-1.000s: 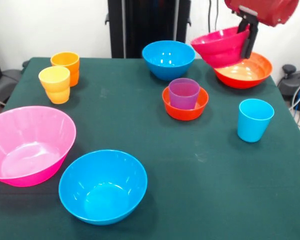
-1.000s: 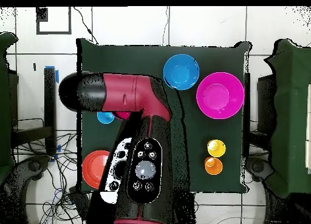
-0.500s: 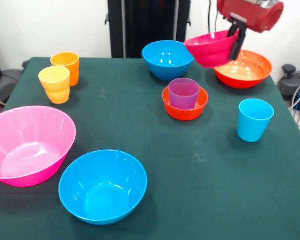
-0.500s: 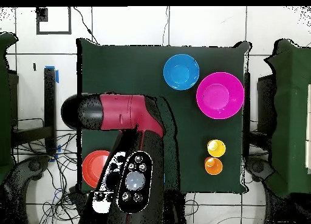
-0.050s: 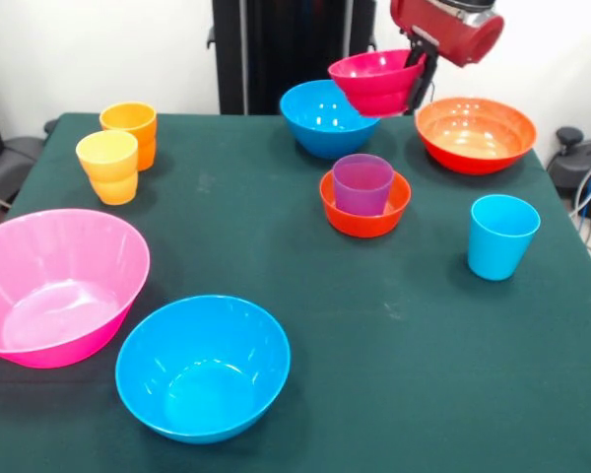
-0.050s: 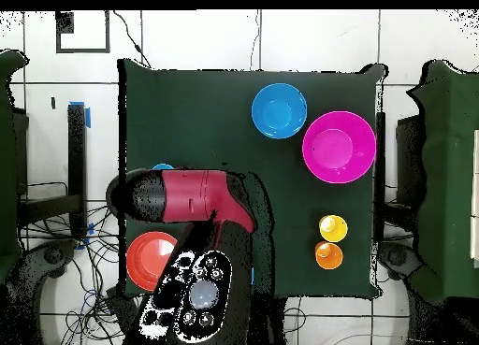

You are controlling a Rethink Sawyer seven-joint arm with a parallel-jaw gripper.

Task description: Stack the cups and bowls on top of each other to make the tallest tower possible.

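My gripper [image 5: 417, 71] is clamped on the rim of the small magenta bowl [image 5: 372, 83], which hangs in the air, tipped slightly, in front of the far blue bowl [image 5: 321, 120] and above and behind the purple cup [image 5: 362, 183]. That purple cup stands upright inside the small orange-red bowl [image 5: 365, 209], near the middle of the table [image 5: 276, 256]; nothing sits on the cup. The wide orange-red bowl [image 5: 475, 132] rests on the cloth just beside my load, and the two are apart. The light blue cup [image 5: 501, 236] stands alone, nearer the camera than the wide bowl. Across the table the orange cup [image 5: 130, 126] and the yellow-orange cup [image 5: 108, 166] stand close together, one partly behind the other. The big pink bowl [image 5: 54, 286] and the near blue bowl [image 5: 203, 367] sit side by side at the near edge, both open side up. From overhead my arm [image 6: 187, 196] covers the middle pile; I can see the wide orange-red bowl [image 6: 150, 259] beside it, a sliver of the light blue cup [image 6: 164, 167], the near blue bowl [image 6: 279, 110], the pink bowl [image 6: 339, 147] and both orange-toned cups [image 6: 331, 241].
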